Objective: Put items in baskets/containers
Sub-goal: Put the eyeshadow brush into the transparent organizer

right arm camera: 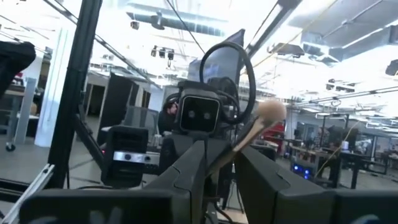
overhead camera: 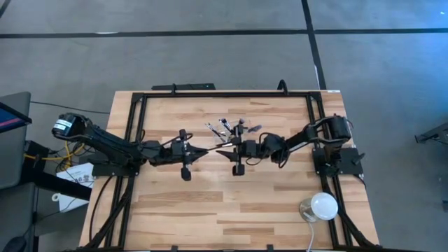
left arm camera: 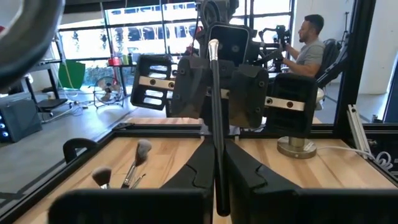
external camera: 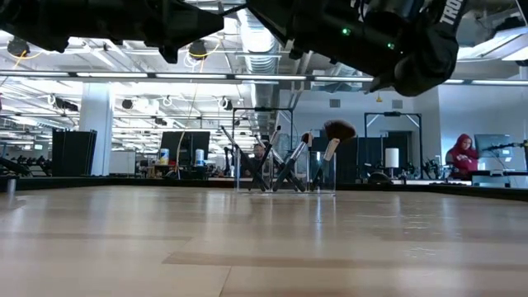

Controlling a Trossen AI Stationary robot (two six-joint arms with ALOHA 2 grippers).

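Both grippers hover above the table's middle, tip to tip: my left gripper and my right gripper. The left one is shut on a slim brush with a dark handle. The right one is part open around a brush with a pale fluffy head. Whether these are one brush, I cannot tell. The clear container stands on the table just beyond the grippers. Several brushes lean in it, heads up. My left gripper pinches the dark handle between its two fingers, coming level from the table's left. The brush lies along the fingers and sticks out ahead to a silver end near the right gripper, lifted clear of the table. My right gripper has a brush handle between its two fingers, coming level from the table's right. The brush slants out ahead of the fingers with its fluffy head toward the right arm, clear of the table.
A white dome-shaped object sits near the table's near right corner, with a cable running off the edge. A black frame rims the tabletop. Bare wood lies in front of the grippers. People sit in the room beyond.
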